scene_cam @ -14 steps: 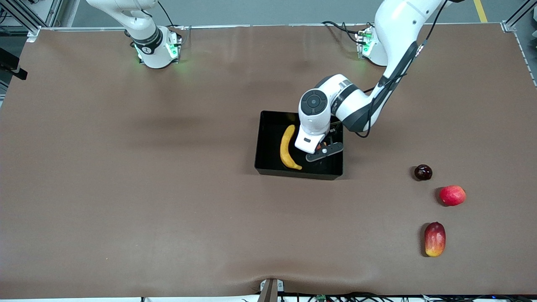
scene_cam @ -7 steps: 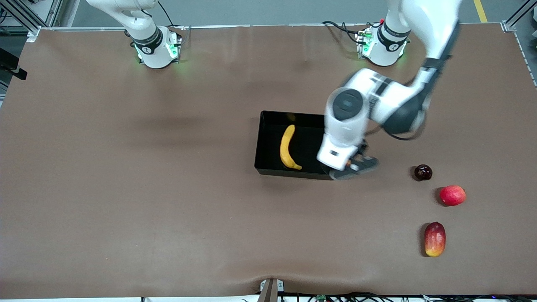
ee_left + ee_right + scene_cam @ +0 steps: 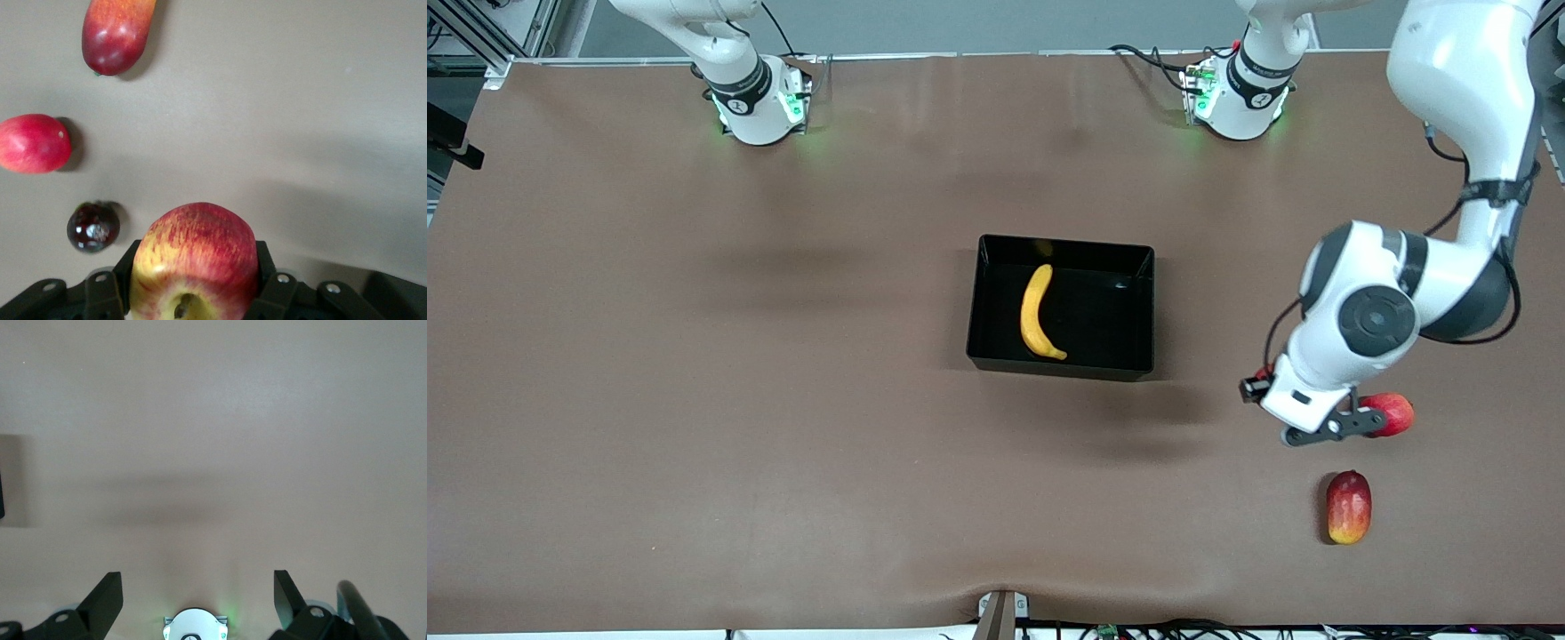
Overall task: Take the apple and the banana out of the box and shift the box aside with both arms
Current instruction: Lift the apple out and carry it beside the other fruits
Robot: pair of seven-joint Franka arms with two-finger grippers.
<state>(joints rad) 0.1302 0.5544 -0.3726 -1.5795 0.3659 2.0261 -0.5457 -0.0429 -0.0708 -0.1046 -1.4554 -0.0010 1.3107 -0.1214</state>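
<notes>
The black box (image 3: 996, 356) sits mid-table with the yellow banana (image 3: 1034, 311) lying in it. My left gripper (image 3: 1325, 427) is up over the table toward the left arm's end, beside the loose fruits. In the left wrist view this gripper (image 3: 195, 270) is shut on the red apple with a yellow patch (image 3: 193, 243). The hand hides most of the apple in the front view. My right gripper (image 3: 193, 593) is open and empty, held high over bare table near its own base, and the right arm waits.
A plain red fruit (image 3: 1398, 412) lies partly under the left hand, and a red-and-yellow mango (image 3: 1348, 507) lies nearer the front camera. The left wrist view shows the mango (image 3: 117, 33), the red fruit (image 3: 33, 143) and a dark plum (image 3: 93, 227).
My left gripper has left the box with the apple in it and swung toward the left arm's end, to over the loose fruits. The banana and the box have not moved.
</notes>
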